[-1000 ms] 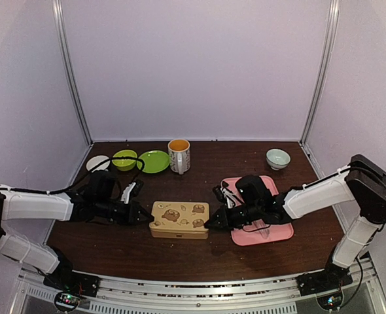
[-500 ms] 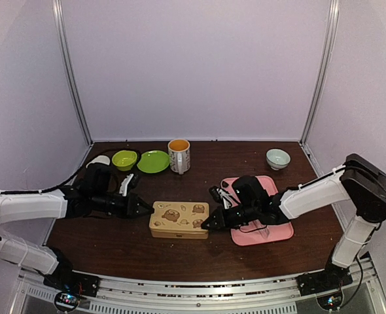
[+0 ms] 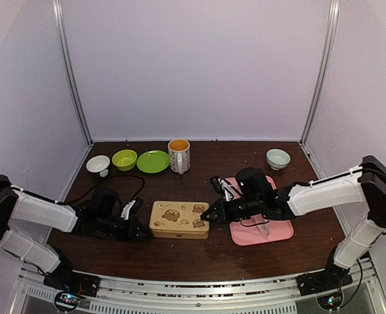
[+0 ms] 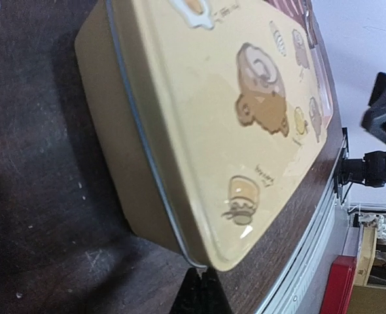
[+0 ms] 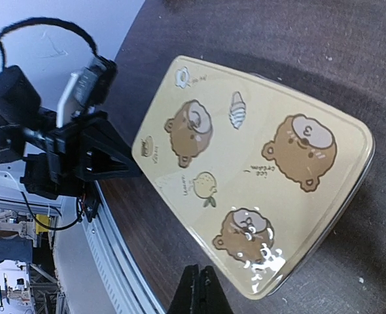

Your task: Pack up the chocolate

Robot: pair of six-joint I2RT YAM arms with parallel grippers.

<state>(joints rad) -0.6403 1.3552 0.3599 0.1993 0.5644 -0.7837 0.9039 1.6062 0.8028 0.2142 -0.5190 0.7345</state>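
Note:
The chocolate is out of view. The tan bear-printed tin (image 3: 179, 219) lies with its lid on in the middle of the table. My left gripper (image 3: 142, 231) is shut, low on the table, its tips against the tin's near left corner just under the lid's rim. The left wrist view shows the tin (image 4: 232, 131) filling the frame, with the left gripper (image 4: 203, 282) shut at that corner. My right gripper (image 3: 206, 218) is shut at the tin's right edge. In the right wrist view the right gripper (image 5: 199, 291) hangs shut, holding nothing, just off the tin (image 5: 245, 163).
A pink tray (image 3: 281, 233) with metal tongs (image 3: 260, 227) lies right of the tin, under the right arm. Along the back stand a white bowl (image 3: 98, 164), a green bowl (image 3: 124, 159), a green plate (image 3: 154, 161), a mug (image 3: 178, 156) and a pale bowl (image 3: 277, 157).
My left arm has dropped and come nearer, its gripper moving from the tin's left side to the near left corner. The right gripper has shifted slightly away along the tin's right edge.

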